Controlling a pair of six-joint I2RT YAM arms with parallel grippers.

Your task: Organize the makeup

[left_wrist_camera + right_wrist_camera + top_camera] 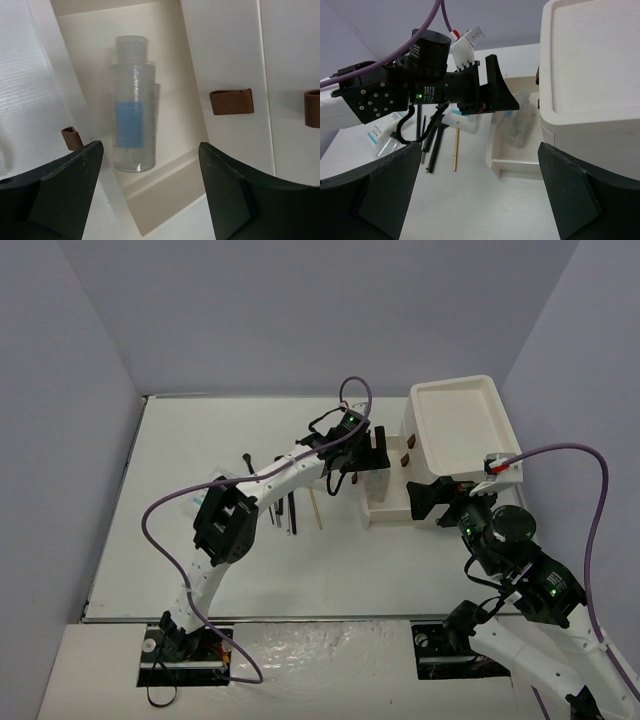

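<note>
A clear bottle with a blue label (131,120) lies in the open drawer (165,187) of the white box; it also shows in the right wrist view (521,126). My left gripper (150,146) is open and empty just above the bottle, not touching it; it hovers over the drawer in the top view (368,455). My right gripper (480,147) is open and empty, near the drawer's front right corner (432,498). Thin black brushes (432,145), a gold stick (455,149), a white tube (462,121) and a white packet with blue print (382,131) lie on the table left of the drawer.
The big white box (460,420) with brown knobs (231,101) stands at the back right, its tray-like top bare. Its drawer (385,512) is pulled out toward the left. The loose makeup (290,508) lies under my left forearm. Walls close in left and right.
</note>
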